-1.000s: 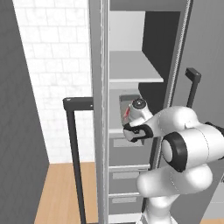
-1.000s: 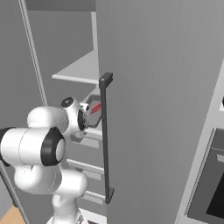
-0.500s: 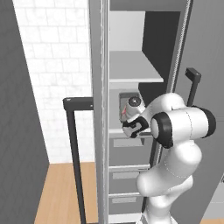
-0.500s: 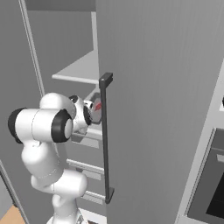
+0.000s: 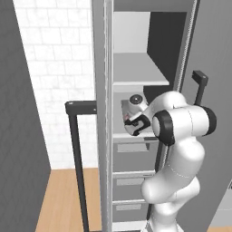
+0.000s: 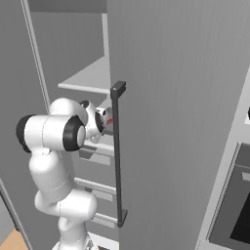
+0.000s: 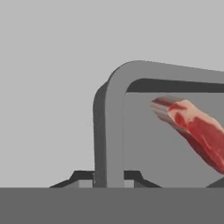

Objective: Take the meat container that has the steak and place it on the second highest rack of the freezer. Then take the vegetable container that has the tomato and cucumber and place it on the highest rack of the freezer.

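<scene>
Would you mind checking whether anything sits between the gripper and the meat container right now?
Nothing visible does. In the hand view the meat container rim stands right at the gripper, steak inside. From the left base view the gripper is in the freezer, at the second-highest shelf.

Dark-grey meat container (image 7: 114,131) with rounded rim, flat on a pale shelf inside the open freezer (image 5: 136,81), red marbled steak (image 7: 194,129) lying inside toward 3 o'clock in the hand view, highest rack (image 5: 136,72) above

A kitchen: tall open freezer (image 5: 136,81) with shelves and drawers (white tiled wall (image 5: 59,81) beside it)
</scene>
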